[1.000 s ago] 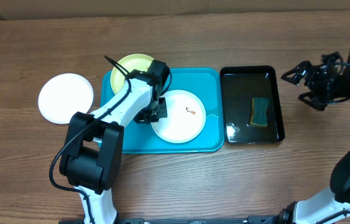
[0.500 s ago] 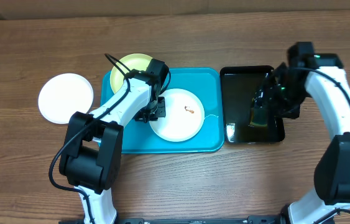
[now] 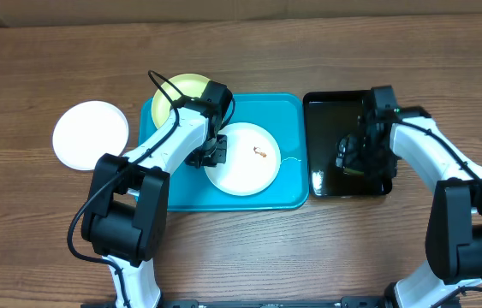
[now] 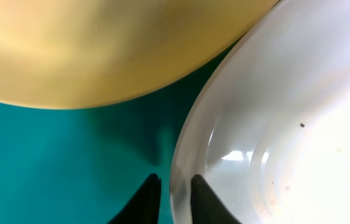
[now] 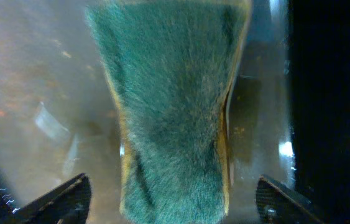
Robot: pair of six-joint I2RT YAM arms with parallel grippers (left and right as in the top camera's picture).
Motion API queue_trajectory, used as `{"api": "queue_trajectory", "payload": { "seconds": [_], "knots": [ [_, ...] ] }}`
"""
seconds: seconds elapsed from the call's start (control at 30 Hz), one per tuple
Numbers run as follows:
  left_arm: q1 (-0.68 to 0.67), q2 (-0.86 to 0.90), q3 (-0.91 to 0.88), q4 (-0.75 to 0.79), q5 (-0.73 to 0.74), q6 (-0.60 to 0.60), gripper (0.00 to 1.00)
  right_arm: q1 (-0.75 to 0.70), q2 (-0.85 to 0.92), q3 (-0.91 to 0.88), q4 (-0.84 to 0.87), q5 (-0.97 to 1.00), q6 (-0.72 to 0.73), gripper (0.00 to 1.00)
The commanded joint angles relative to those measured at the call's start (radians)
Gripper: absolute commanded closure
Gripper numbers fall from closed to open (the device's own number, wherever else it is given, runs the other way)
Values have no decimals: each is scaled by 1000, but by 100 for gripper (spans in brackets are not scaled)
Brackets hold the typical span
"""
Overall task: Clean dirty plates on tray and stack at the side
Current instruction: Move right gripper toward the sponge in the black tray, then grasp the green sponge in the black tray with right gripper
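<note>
Left tool (image 4: pixel 175 196) straddles white plate (image 4: pixel 286 124) rim on blue tray (image 3: pixel 288 111), narrow gap (clamped or loose: cannot tell). Right tool (image 5: pixel 175 199) wide open around sponge (image 5: pixel 168 93) in black tray (image 3: pixel 348 97).

turquoise tray (image 3: pixel 181 192); white plate (image 3: pixel 245 175), brown smear; pale yellow-green plate (image 3: pixel 179 92); plain white plate (image 3: pixel 91 134) at left; glossy black tray (image 3: pixel 326 111); green sponge (image 5: pixel 175 112), yellow edge.

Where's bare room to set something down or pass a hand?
Free: wood strip along the near edge, in front of the blue tray and black tray; blue tray's back-right corner. Crowded: its back-left, where yellow plate, smeared white plate and left gripper meet.
</note>
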Motion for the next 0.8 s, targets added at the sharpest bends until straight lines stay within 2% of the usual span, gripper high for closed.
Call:
{"api": "queue_trajectory", "payload": {
  "seconds": [0.0, 0.07, 0.1, 0.17, 0.23, 0.27, 0.3, 0.33, 0.37, 0.4, 0.43, 0.47, 0.53, 0.77],
  "knots": [
    [6, -20, -5, -8, -17, 41, 72, 2, -24, -46, 24, -37, 26, 26],
    [6, -20, -5, -14, -12, 41, 62, 2, -24, -54, 25, -54, 26, 29],
    [6, -20, -5, -17, -4, 41, 60, 2, -24, -56, 25, -55, 25, 32],
    [5, -20, -5, -22, 32, 41, 60, 2, -24, -56, 27, -55, 21, 44],
    [5, -20, -5, -29, 66, 42, 59, 2, -24, -56, 29, -55, 21, 62],
    [5, -20, -5, -34, 72, 41, 58, 2, -24, -56, 25, -56, 21, 83],
    [5, -20, -5, -38, 72, 41, 58, 2, -24, -56, 21, -62, 21, 96],
    [5, -20, -5, -42, 71, 41, 57, 2, -24, -56, 14, -76, 21, 96],
    [5, -20, -5, -45, 71, 41, 53, 2, -24, -55, 9, -96, 18, 96],
    [5, -20, -5, -50, 71, 41, 46, 2, -24, -55, 2, -113, 18, 83],
    [5, -20, -5, -51, 71, 41, 39, 2, -24, -55, -3, -115, 18, 62],
    [5, -20, -5, -53, 70, 41, 34, 2, -24, -55, -7, -114, 18, 53],
    [5, -20, -5, -55, 70, 41, 32, 2, -24, -46, -15, -114, 18, 40],
    [2, -20, -5, -54, 70, 40, 32, 2, -24, 51, -23, -6, 14, 33]
  ]
}}
